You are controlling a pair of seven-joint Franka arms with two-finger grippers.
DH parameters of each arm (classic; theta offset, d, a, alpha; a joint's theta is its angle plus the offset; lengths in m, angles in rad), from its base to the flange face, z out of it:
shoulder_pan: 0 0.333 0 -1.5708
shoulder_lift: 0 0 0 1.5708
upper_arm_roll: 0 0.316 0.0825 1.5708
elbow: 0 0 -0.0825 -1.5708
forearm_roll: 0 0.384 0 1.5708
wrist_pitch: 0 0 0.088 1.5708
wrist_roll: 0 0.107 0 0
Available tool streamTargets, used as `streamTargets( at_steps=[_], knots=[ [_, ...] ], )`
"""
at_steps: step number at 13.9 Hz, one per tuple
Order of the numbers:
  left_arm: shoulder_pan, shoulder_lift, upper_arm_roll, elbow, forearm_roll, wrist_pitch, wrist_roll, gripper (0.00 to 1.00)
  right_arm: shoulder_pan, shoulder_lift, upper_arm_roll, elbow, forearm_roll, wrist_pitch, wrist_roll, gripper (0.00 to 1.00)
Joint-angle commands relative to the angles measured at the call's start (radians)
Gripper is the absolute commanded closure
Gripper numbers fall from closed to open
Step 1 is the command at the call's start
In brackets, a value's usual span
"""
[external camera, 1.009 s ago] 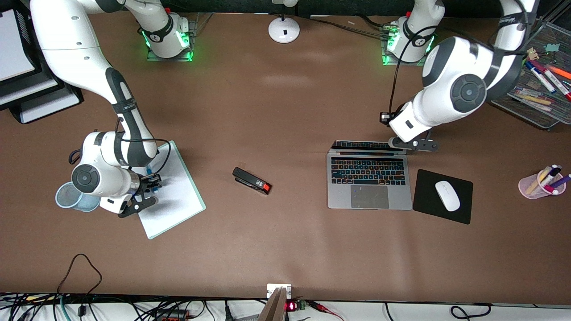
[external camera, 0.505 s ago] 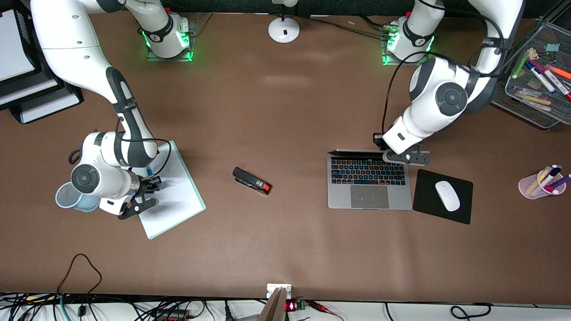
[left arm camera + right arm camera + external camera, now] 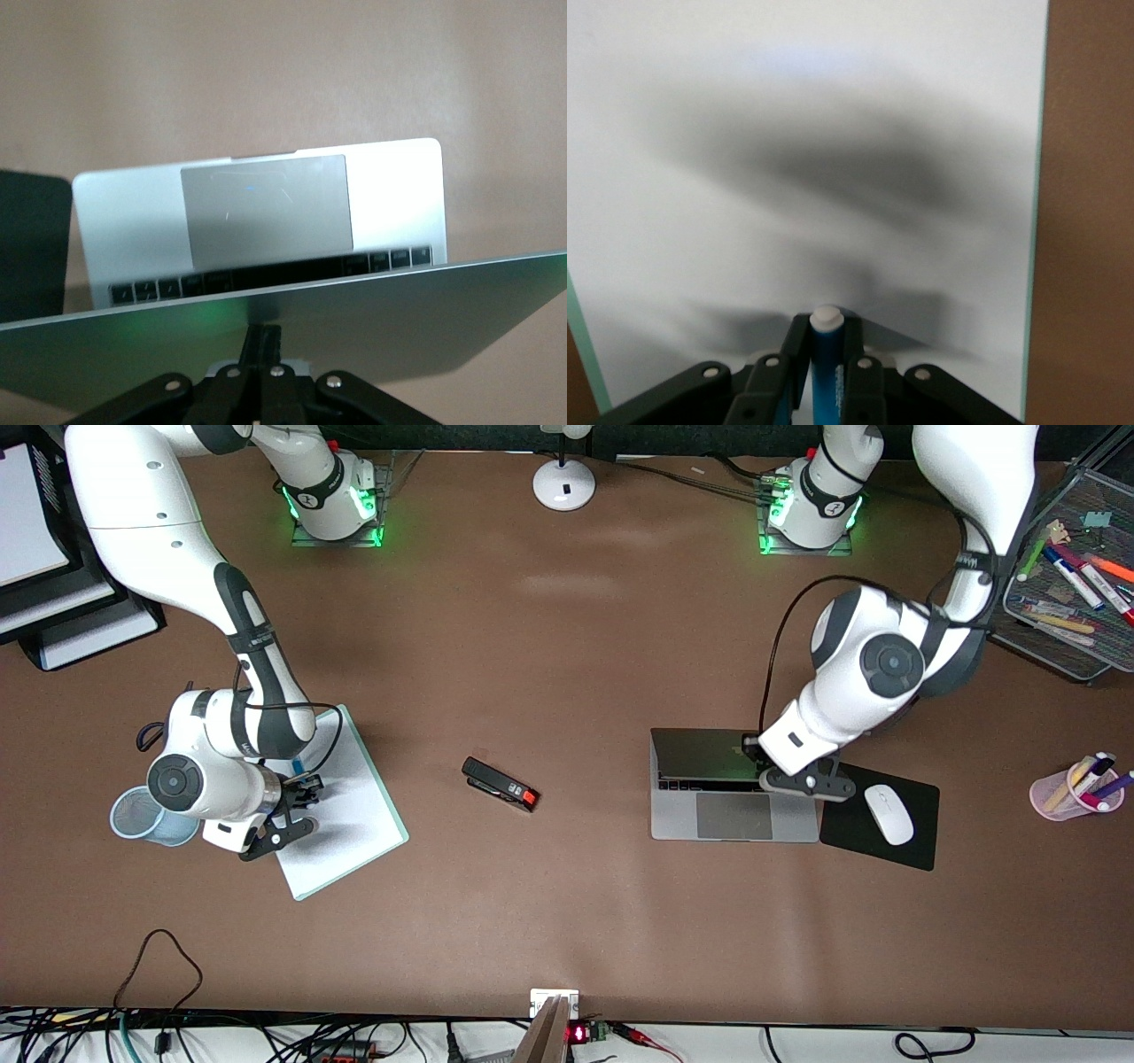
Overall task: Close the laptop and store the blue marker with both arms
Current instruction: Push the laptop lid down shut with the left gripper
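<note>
The silver-grey laptop [image 3: 733, 815] lies toward the left arm's end of the table. Its lid [image 3: 700, 755] is tilted low over the keys, and only the trackpad and one key row show. In the left wrist view the lid's edge [image 3: 354, 310] lies below the trackpad [image 3: 266, 208]. My left gripper [image 3: 780, 775] is shut and empty, with its fingertips [image 3: 263, 341] pressed against the lid's outer face. My right gripper [image 3: 299, 786] is shut on the blue marker [image 3: 827, 372], whose whitish end sticks out between the fingers. It holds the marker just above a white pad [image 3: 341, 806].
A pale blue mesh cup [image 3: 140, 815] stands beside the right gripper. A black stapler [image 3: 500, 784] lies mid-table. A white mouse [image 3: 889, 813] sits on a black mat [image 3: 850, 841] beside the laptop. A pink pen cup [image 3: 1067, 793] and a wire tray [image 3: 1063, 629] are at the left arm's end.
The left gripper has pushed the laptop lid down from nearly upright to low over the keyboard. The right gripper still holds the marker in almost the same place.
</note>
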Motion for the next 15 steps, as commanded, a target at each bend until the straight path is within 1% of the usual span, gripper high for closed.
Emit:
streamTargets(
  at_steps=[1, 2, 4, 5, 7, 11, 13, 15],
  knots=[
    [0.001, 0.102, -0.006, 0.089, 0.024, 0.046, 0.009, 1.0, -0.001, 0.02, 0.003, 0.023, 0.008, -0.001, -0.018, 0.77],
    [-0.004, 0.125, -0.006, 0.097, 0.024, 0.072, 0.009, 1.0, -0.003, 0.02, 0.003, 0.03, 0.008, -0.001, -0.018, 0.8],
    [-0.004, 0.156, -0.006, 0.106, 0.026, 0.105, 0.011, 1.0, -0.003, 0.017, 0.003, 0.035, 0.011, -0.004, -0.018, 0.98],
    [-0.005, 0.17, -0.004, 0.108, 0.026, 0.117, 0.011, 1.0, -0.003, 0.013, 0.003, 0.035, 0.013, -0.007, -0.018, 1.0],
    [-0.004, 0.196, -0.004, 0.108, 0.026, 0.134, 0.02, 1.0, 0.002, 0.006, 0.001, 0.078, 0.007, -0.02, -0.018, 1.0],
    [-0.005, 0.252, -0.004, 0.108, 0.024, 0.174, 0.046, 1.0, -0.007, -0.072, -0.002, 0.089, 0.005, -0.045, -0.065, 1.0],
    [-0.011, 0.268, -0.004, 0.108, 0.024, 0.177, 0.044, 1.0, -0.021, -0.102, -0.008, 0.089, 0.004, -0.045, -0.162, 1.0],
    [-0.01, 0.269, -0.004, 0.108, 0.024, 0.177, 0.046, 1.0, -0.07, -0.119, -0.008, 0.089, 0.018, -0.047, -0.306, 1.0]
  ],
)
